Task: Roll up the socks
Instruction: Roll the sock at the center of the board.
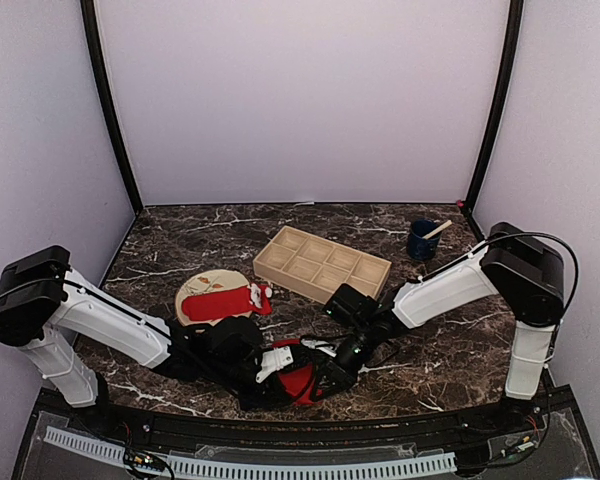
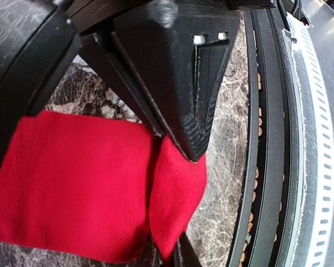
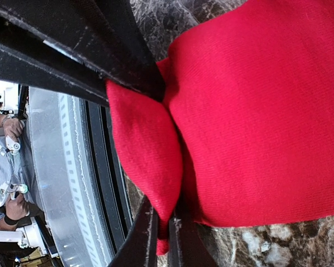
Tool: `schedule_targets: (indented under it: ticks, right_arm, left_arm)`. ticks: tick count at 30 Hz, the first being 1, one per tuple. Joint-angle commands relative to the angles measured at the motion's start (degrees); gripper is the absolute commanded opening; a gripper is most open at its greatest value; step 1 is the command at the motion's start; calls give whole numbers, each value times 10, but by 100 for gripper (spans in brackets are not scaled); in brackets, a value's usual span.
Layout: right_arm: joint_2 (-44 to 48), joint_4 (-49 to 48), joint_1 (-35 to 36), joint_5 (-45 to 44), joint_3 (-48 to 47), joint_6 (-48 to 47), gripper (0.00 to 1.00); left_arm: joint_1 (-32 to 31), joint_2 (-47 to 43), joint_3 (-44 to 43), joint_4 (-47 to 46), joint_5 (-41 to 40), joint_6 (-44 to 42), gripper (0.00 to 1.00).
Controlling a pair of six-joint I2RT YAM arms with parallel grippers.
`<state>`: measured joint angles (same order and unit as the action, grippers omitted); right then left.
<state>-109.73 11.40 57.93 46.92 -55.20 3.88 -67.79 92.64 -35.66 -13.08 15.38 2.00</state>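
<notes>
One plain red sock point(image 1: 300, 385) lies flat near the table's front edge, between my two grippers. Its near side is gathered into a raised fold point(image 2: 175, 200). My left gripper point(image 1: 280, 368) point(image 2: 175, 147) is shut on one end of this fold. My right gripper point(image 1: 325, 372) point(image 3: 158, 92) is shut on the other end, and the sock's flat body point(image 3: 267, 111) spreads to the right in its view. Each wrist view shows its own gripper's fingers pinching the fold at the bottom of the frame. A second red sock point(image 1: 232, 298), with white markings, lies on the plate.
The round beige plate point(image 1: 192, 300) sits left of centre. A wooden tray with several compartments point(image 1: 323, 264) stands behind the grippers, and a blue cup point(image 1: 421, 240) holding a stick is at the back right. The black rail at the table's front edge point(image 2: 267, 167) runs close beside the sock.
</notes>
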Motion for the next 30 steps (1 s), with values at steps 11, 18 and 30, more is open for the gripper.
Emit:
schedule_targets:
  ticks: [11,18,30]
  right_arm:
    - [23,-51,-15,-5,26,33,26]
    - [53,-86,-20,-22,53,47,27]
    - [112,-155,-22,-100,114,56,28]
  left_arm:
    - [-3,-13,15,13,2,22,4]
    - [-3,-17,20,13,6,41,11]
    - [17,-24,26,11,47,89,12]
